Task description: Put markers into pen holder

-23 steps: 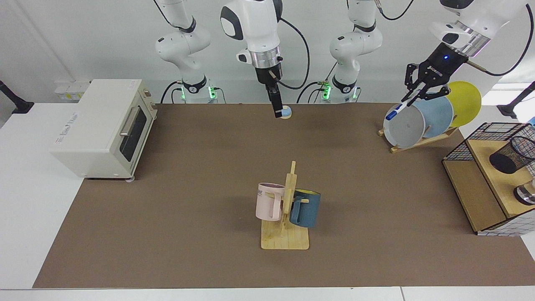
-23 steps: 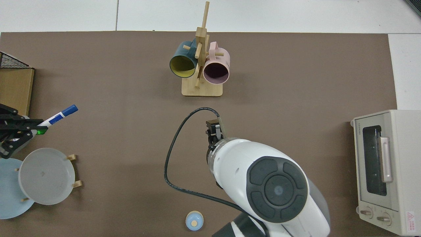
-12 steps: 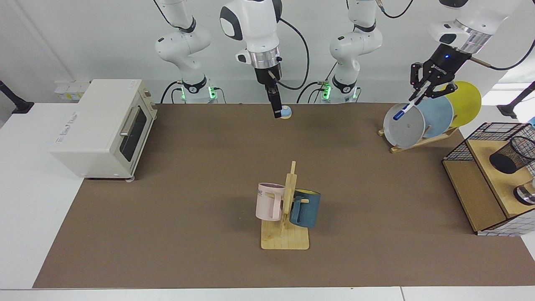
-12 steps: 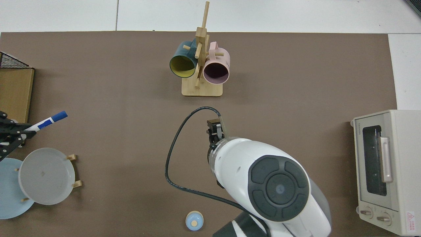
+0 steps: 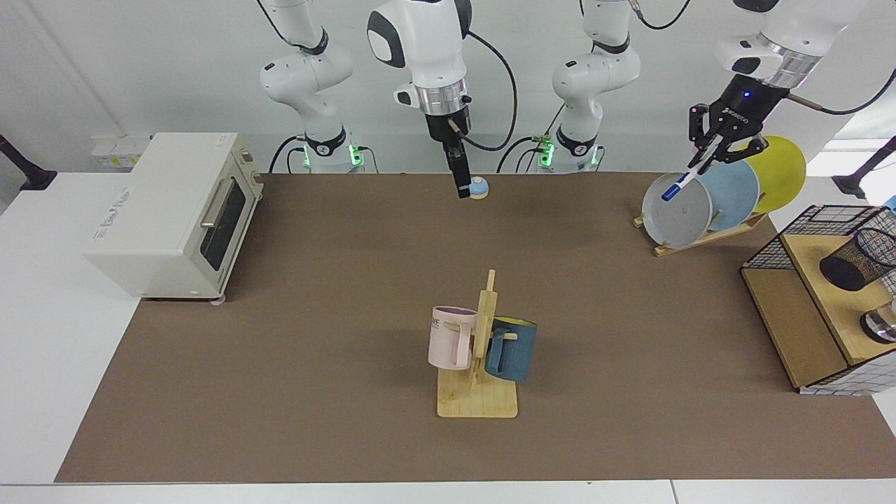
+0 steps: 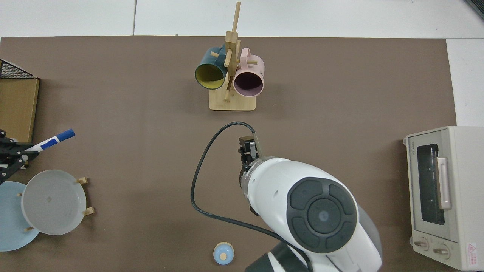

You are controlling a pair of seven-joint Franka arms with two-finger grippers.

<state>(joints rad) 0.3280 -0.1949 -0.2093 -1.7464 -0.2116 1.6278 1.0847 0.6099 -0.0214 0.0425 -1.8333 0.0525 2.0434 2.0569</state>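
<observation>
Holding the marker (image 5: pixel 684 178) clamped and tilted cap-down, your left gripper (image 5: pixel 715 150) hangs above the plate rack (image 5: pixel 700 238), short of the pen holder (image 5: pixel 855 260); your right gripper (image 5: pixel 462 183) waits, open

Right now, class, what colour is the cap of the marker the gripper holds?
Dark blue; the marker shows best in the top view, held in the left gripper.
</observation>
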